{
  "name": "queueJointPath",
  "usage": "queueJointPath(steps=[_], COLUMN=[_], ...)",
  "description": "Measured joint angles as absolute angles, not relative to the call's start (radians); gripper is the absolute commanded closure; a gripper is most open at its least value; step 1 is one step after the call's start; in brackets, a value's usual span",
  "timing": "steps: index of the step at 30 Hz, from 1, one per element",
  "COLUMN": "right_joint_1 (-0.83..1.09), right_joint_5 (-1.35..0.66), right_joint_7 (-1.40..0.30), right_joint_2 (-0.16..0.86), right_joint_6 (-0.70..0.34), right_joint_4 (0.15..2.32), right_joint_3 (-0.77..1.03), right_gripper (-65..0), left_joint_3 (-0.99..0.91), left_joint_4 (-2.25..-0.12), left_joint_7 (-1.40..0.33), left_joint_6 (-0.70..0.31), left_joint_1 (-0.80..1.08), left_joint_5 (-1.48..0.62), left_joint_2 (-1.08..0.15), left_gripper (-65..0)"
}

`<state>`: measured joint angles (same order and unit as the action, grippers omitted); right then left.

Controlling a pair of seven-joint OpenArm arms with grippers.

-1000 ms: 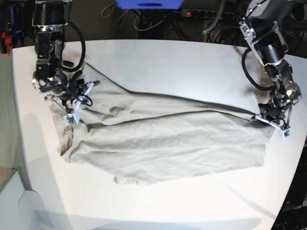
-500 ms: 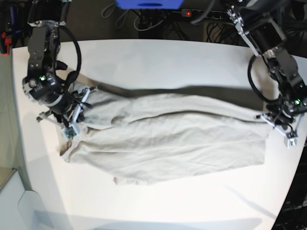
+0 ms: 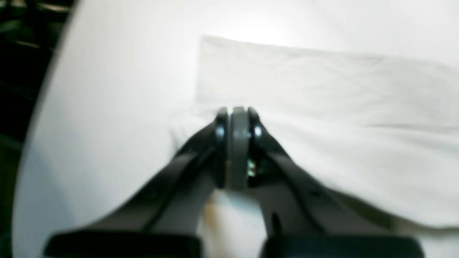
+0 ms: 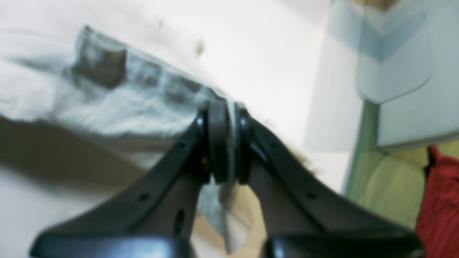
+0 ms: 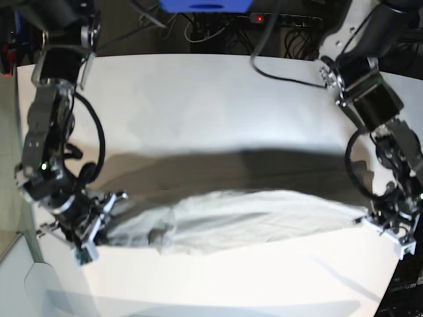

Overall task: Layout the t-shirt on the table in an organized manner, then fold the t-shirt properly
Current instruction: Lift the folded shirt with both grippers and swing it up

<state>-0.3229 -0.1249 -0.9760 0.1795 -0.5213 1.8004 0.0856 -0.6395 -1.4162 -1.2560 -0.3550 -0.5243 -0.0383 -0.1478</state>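
The t-shirt (image 5: 251, 218) stretches lengthwise between both tools, left tool (image 5: 390, 234) and right tool (image 5: 89, 241) each pinching an end above the worktop (image 5: 211, 99)

Dark floor behind the far edge, tangled cables (image 5: 198, 30), power strip (image 5: 284, 18) with red light, blue object (image 5: 205, 5) at top. Bright overhead light.

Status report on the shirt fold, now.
Left end effector shut on the t-shirt. Right end effector shut on it too. Shirt stretched between them over the table. Nothing in the way.
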Motion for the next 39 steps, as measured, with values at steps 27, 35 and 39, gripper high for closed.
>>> queueJointPath(steps=[27,35,39], right_joint_1=[-0.506,-0.501,-0.503], right_joint_5=[-0.134,-0.127,-0.126], right_joint_7=[-0.71,-0.71,-0.714], right_joint_2=[0.168,0.12,0.119], right_joint_6=[-0.525,-0.527,-0.527], right_joint_4=[1.844,1.976,1.988], right_joint_3=[0.155,0.244,0.247], right_gripper=[-2.1,-2.2,-2.1], left_joint_3=[-0.646,-0.652,-0.738], left_joint_4=[-1.676,-1.869,-1.939], left_joint_7=[-1.335,-1.35,-1.351], left_joint_6=[-0.348,-0.348,-0.348], left_joint_1=[-0.737,-0.68,-0.68], left_joint_5=[-0.324,-0.452,-0.551], left_joint_2=[-0.147,-0.148,-0.148], left_gripper=[-0.3,-0.3,-0.3])
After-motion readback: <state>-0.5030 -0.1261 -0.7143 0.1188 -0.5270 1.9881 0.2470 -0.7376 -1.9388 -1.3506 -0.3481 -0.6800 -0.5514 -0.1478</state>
